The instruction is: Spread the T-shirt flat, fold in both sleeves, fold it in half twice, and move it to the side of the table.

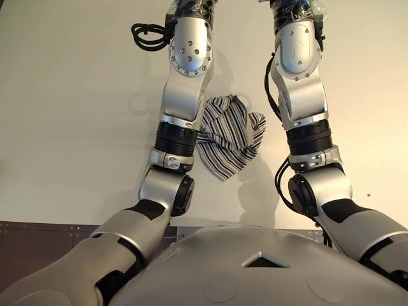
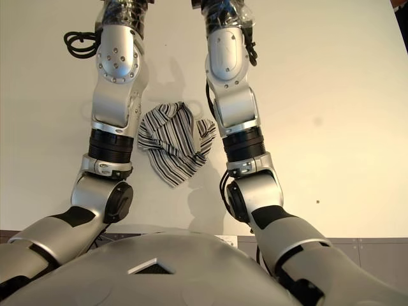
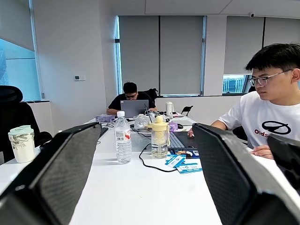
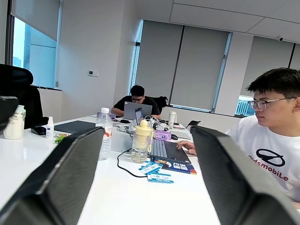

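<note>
Left gripper [image 3: 147, 136] and right gripper [image 4: 147, 133] are both spread wide and empty. The striped T-shirt [image 1: 226, 140] sits crumpled on the table [image 1: 76, 127], well behind them, between the forearms. It looks light and floppy, so I'd pinch an outer edge on each side, not the middle wad.

I see the T-shirt [image 1: 229, 137]: black-and-white striped, crumpled into a bunched heap, not spread flat. It lies on the white table [image 1: 76, 127] between my left forearm [image 1: 185, 89] and right forearm [image 1: 299, 83].
</note>
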### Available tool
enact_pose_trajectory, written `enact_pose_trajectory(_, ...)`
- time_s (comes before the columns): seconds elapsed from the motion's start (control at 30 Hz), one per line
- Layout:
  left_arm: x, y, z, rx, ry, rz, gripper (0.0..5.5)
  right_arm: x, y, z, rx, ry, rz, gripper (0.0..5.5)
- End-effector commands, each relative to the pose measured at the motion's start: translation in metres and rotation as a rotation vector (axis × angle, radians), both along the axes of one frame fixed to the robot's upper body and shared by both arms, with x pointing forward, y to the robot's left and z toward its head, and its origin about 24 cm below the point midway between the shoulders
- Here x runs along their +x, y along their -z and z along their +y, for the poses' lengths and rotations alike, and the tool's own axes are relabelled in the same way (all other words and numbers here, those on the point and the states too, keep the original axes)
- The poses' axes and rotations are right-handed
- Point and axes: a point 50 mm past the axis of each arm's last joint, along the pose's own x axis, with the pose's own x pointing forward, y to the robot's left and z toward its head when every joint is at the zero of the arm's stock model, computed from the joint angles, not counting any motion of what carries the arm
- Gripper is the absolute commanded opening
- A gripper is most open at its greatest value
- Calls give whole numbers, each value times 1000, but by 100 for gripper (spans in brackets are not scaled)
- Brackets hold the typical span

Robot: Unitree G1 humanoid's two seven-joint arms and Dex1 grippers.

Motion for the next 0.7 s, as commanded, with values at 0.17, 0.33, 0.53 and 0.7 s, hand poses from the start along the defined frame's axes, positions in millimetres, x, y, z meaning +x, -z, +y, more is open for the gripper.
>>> enact_pose_trajectory(0.17, -4, 0, -4, 27, 36, 7, 362, -4, 1, 2, 25, 22, 4, 385)
enact_pose_trajectory(0.33, -2, -2, -2, 15, 12, 6, 327, -2, -3, 2, 24, 21, -5, 388)
enact_pose_trajectory(0.53, -2, -1, -1, 11, 0, 13, 322, -3, -5, 0, 6, 21, -26, 335)
enact_pose_trajectory(0.7, -1, -3, -1, 11, -3, 8, 322, -1, -6, 0, 9, 29, -25, 335)
